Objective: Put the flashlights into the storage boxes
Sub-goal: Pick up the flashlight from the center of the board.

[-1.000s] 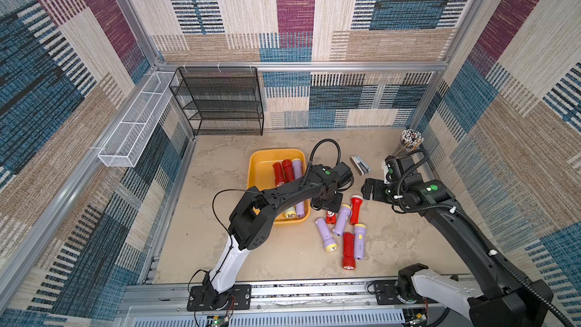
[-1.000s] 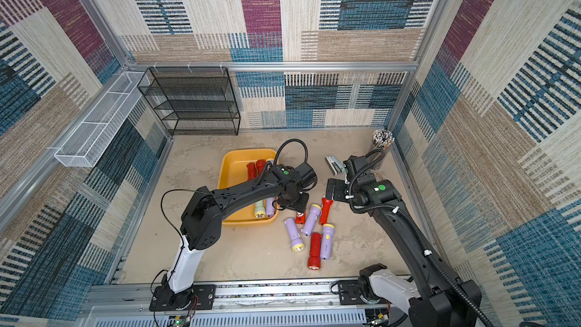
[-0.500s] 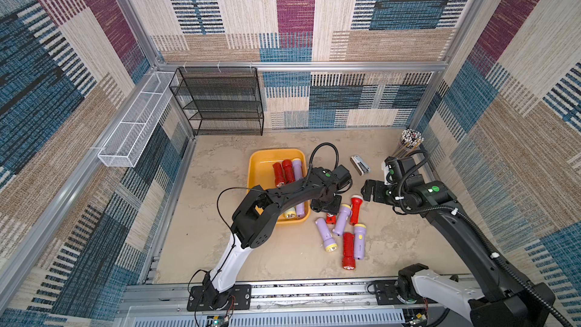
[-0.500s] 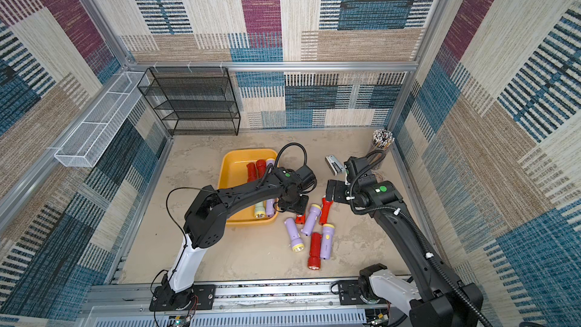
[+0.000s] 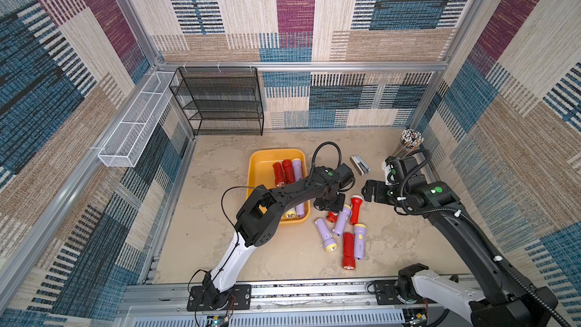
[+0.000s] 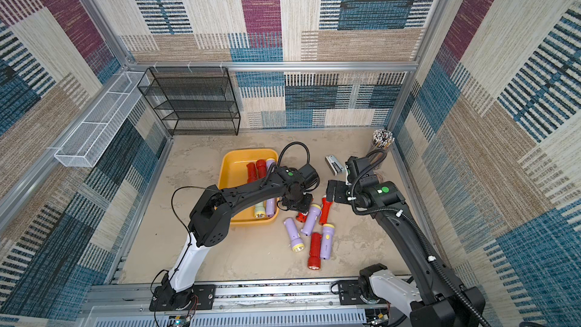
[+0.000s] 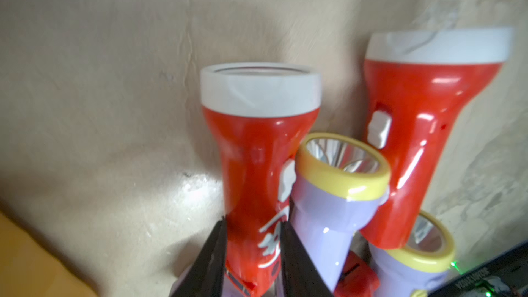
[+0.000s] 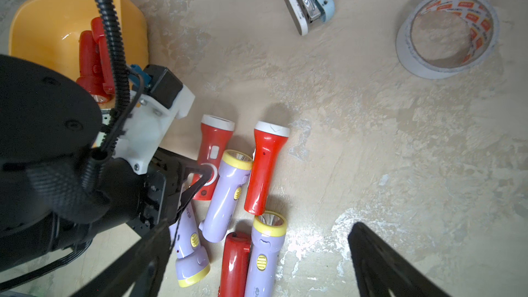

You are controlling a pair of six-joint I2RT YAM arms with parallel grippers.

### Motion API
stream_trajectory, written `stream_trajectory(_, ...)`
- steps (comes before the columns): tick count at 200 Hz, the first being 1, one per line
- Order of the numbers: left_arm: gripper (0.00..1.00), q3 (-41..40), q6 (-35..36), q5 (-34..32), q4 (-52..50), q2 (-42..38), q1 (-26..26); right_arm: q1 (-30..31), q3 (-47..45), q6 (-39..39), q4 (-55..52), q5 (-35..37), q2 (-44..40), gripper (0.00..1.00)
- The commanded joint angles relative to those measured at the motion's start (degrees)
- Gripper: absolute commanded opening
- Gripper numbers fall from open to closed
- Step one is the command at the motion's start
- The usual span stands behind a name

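The red torch (image 7: 251, 167), clamped by the left gripper (image 7: 253, 224) while the right gripper (image 8: 258, 225) hangs open, should be lifted straight, clear of the lilac torch (image 7: 328, 204) touching it.

Five red and lilac flashlights (image 5: 348, 250) flat on desk (image 5: 220, 215) beside yellow-orange tray (image 5: 261, 168); five more inside; one red flashlight (image 7: 257, 152) pinched in left gripper (image 7: 253, 224).

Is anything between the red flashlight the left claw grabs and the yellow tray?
Nothing visible: the left gripper clamps the red flashlight, with only bare table toward the yellow tray. A lilac flashlight lies against its other side.
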Motion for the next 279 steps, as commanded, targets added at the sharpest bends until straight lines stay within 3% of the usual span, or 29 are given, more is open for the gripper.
stream_trajectory(1,0.32,0.93,1.41,0.16,-2.13,2.12,0.09,0.01,-0.64,-0.54,1.53,-2.69,-0.58,1.0)
stream_trajectory(161,0.27,1.4,1.87,0.79,-2.79,3.63,0.11,-0.08,-1.71,-0.5,0.92,-4.31,-3.4,1.0)
stream_trajectory(210,0.48,0.93,1.9,1.53,-2.89,2.66,0.03,-0.08,-1.89,-0.32,0.61,-4.05,-3.7,1.0)
stream_trajectory(229,0.52,0.8,1.88,1.69,-2.83,2.78,0.1,-0.08,-2.14,-0.4,0.82,-4.07,-3.69,1.0)
stream_trajectory(240,0.46,0.72,1.9,1.77,-2.97,2.98,0.08,-0.08,-2.43,-0.49,1.11,-4.08,-3.73,1.0)
stream_trajectory(261,0.27,0.61,1.83,1.69,-3.03,3.41,0.06,-0.07,-2.98,-0.23,1.61,-4.32,-3.71,1.0)
stream_trajectory(279,0.23,0.98,1.91,1.77,-3.25,3.41,0.04,-0.08,-3.38,-0.36,1.83,-4.48,-3.74,1.0)
